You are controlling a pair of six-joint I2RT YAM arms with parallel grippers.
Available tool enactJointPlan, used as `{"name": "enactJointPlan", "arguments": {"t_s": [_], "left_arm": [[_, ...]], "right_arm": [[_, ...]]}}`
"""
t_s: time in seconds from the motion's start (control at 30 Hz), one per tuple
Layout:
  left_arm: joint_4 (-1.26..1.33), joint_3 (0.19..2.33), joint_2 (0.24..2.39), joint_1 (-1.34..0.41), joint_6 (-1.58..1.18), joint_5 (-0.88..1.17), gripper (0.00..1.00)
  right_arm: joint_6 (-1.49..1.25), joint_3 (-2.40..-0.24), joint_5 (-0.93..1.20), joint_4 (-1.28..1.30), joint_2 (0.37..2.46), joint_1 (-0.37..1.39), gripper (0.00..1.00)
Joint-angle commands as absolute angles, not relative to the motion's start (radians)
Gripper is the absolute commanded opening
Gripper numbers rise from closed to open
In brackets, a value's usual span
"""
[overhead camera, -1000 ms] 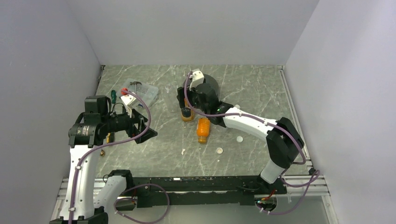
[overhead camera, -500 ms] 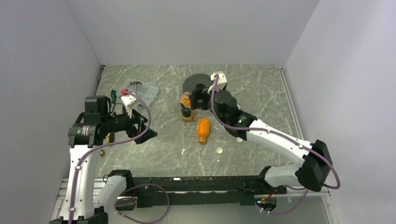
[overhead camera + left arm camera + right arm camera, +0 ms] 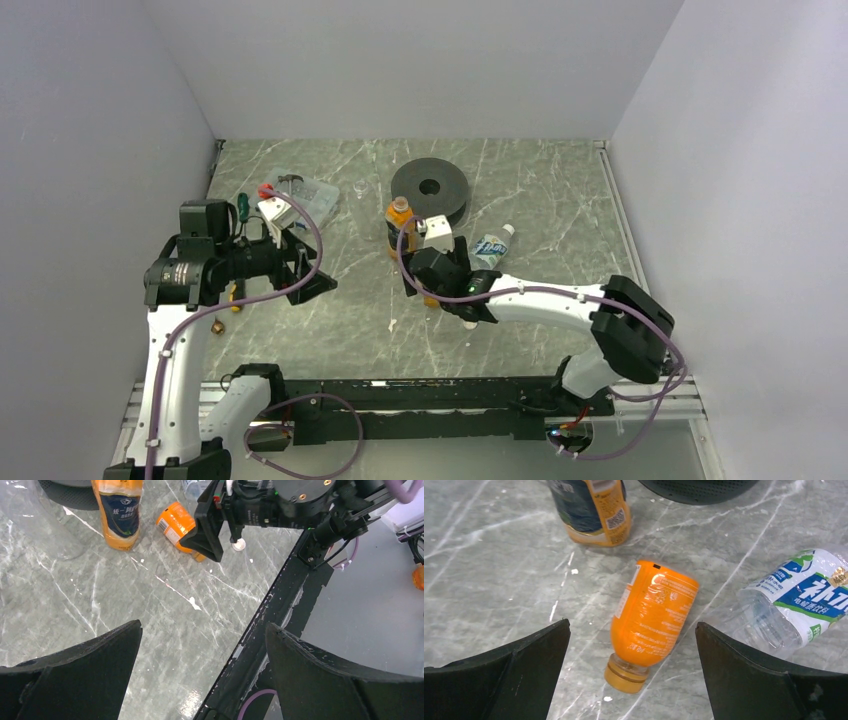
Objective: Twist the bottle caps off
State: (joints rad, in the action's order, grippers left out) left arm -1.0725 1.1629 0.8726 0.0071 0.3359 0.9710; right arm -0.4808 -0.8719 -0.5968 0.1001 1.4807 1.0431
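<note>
The short orange bottle (image 3: 651, 620) is lying on its side on the grey marbled tabletop (image 3: 499, 580), with its narrow orange neck end pointing toward the right wrist camera; whether a cap is sitting on that neck I cannot tell. The right gripper (image 3: 632, 630) is hovering directly over this bottle with its two black fingers (image 3: 504, 675) spread wide, one on each side of the bottle and clear of it, gripping nothing. Just beyond the short orange bottle's base, the tall orange bottle (image 3: 589, 510) with the dark blue label is standing upright. To the short bottle's right, the clear bottle (image 3: 794, 600) with a blue, white and green label is lying on its side, apart from it. In the top view a white tip is showing at the clear bottle's far end, but I cannot tell whether it is screwed on. A loose white cap (image 3: 239, 544) is lying on the tabletop just on the near side of the short bottle, under the right arm. Farther back, behind the tall bottle, the black disc (image 3: 430, 187) is lying flat. Well to the left of the short bottle, the left gripper (image 3: 203, 627) is hanging above bare tabletop with its fingers opened fully and nothing between them.
</note>
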Motion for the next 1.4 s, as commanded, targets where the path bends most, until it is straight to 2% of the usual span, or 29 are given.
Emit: {"name": "enactJointPlan", "arguments": {"t_s": [0.0, 0.27, 0.4, 0.6, 0.73, 0.8, 1.03, 1.37], "left_arm": [[-1.089, 1.2, 0.859, 0.008, 0.36, 1.003, 1.0], [-1.118, 1.227, 0.866, 0.009, 0.383, 1.017, 0.99], [-1.125, 1.23, 0.869, 0.008, 0.392, 1.024, 0.99], [-1.125, 1.231, 0.857, 0.008, 0.403, 1.041, 0.99], [-1.128, 1.229, 0.857, 0.008, 0.416, 1.055, 0.99], [-1.131, 1.23, 0.859, 0.008, 0.42, 1.058, 0.99], [-1.139, 1.216, 0.849, 0.008, 0.461, 1.069, 0.99], [-1.139, 1.201, 0.769, 0.008, 0.649, 1.111, 0.99]], "right_arm": [[-0.492, -0.881, -0.674, 0.07, 1.531, 1.039, 1.0], [-0.493, -0.898, -0.645, 0.03, 1.674, 1.012, 0.99], [-0.498, -0.902, -0.613, 0.012, 1.699, 1.007, 0.92], [-0.529, -0.865, -0.551, -0.016, 1.685, 1.022, 0.69], [-0.546, -0.828, -0.526, -0.027, 1.652, 1.051, 0.47], [-0.559, -0.815, -0.522, -0.015, 1.629, 1.064, 0.4], [-0.568, -0.782, -0.446, 0.055, 1.466, 1.117, 0.37], [-0.511, -0.843, -0.109, 0.138, 1.164, 1.145, 0.36]]}}
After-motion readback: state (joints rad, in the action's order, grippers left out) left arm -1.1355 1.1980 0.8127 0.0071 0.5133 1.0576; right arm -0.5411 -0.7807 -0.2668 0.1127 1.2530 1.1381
